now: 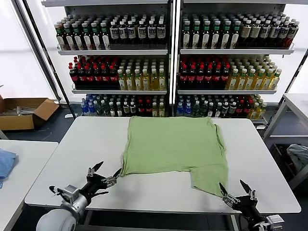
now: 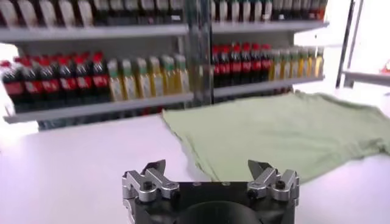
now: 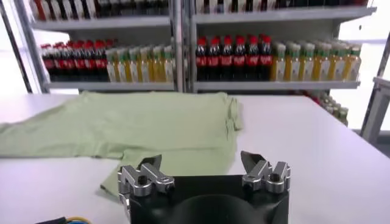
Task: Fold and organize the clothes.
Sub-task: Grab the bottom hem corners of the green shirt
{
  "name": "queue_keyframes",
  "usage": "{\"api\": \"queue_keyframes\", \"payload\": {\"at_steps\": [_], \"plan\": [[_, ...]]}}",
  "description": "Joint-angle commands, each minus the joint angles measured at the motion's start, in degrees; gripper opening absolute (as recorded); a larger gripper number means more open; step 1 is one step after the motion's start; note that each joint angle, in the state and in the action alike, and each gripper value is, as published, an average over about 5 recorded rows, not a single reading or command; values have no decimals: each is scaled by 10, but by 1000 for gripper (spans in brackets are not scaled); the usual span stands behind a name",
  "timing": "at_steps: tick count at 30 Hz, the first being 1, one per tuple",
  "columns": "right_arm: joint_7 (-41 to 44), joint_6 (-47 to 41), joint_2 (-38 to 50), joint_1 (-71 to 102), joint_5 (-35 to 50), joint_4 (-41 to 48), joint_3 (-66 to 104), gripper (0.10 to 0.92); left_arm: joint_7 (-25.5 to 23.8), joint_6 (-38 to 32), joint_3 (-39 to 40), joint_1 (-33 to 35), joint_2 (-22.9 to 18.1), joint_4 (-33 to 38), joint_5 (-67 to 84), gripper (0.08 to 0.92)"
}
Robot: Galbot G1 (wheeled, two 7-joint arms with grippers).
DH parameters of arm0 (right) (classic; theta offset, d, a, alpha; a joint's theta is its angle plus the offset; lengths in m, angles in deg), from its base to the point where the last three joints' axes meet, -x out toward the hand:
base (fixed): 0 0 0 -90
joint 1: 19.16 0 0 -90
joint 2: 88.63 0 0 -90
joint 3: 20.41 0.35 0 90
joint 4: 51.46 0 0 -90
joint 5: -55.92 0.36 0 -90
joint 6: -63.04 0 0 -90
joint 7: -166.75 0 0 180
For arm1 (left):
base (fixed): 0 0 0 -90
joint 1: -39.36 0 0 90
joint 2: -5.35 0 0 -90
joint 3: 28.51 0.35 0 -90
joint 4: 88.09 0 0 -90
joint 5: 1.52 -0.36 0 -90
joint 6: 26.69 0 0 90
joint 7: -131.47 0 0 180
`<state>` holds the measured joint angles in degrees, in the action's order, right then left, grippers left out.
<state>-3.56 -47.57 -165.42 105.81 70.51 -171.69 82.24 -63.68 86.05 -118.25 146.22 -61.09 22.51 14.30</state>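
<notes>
The light green shirt lies flat on the white table, plain side up, with one flap reaching toward the near right edge. Its collar, buttons and print are hidden. My left gripper is open and empty near the table's front, just left of the shirt's near left corner. My right gripper is open and empty at the front edge, just off the shirt's near right flap. The shirt also shows in the left wrist view, beyond the left gripper, and in the right wrist view, beyond the right gripper.
Shelves of bottles stand behind the table. A second white table with a light blue cloth is at the left. A cardboard box lies on the floor at the far left. Another table stands at the right.
</notes>
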Motion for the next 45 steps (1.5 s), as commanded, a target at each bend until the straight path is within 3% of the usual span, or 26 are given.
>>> {"api": "queue_keyframes", "payload": {"at_steps": [1,10,19,29,35,42,45], "plan": [[-25,-46,-2,-13,-26,3,-32,823,37,72,84,-76,38,-50,8,823],[-35,-59,-6,-29,-28,23,-52,803,57,86,108,-114,29,-88,39,823],[-38,-66,-6,-43,-18,34,-60,576,51,90,118,-124,18,-114,48,797],[-22,-43,-11,-48,-10,40,-67,281,37,89,121,-111,14,-113,49,524],[28,32,-10,-45,8,47,-61,126,32,85,121,-102,14,-104,49,351],[60,117,-17,-44,36,47,-62,105,36,76,116,-95,13,-89,49,148],[76,144,-23,-39,58,42,-63,105,37,72,111,-91,12,-79,52,99]]}}
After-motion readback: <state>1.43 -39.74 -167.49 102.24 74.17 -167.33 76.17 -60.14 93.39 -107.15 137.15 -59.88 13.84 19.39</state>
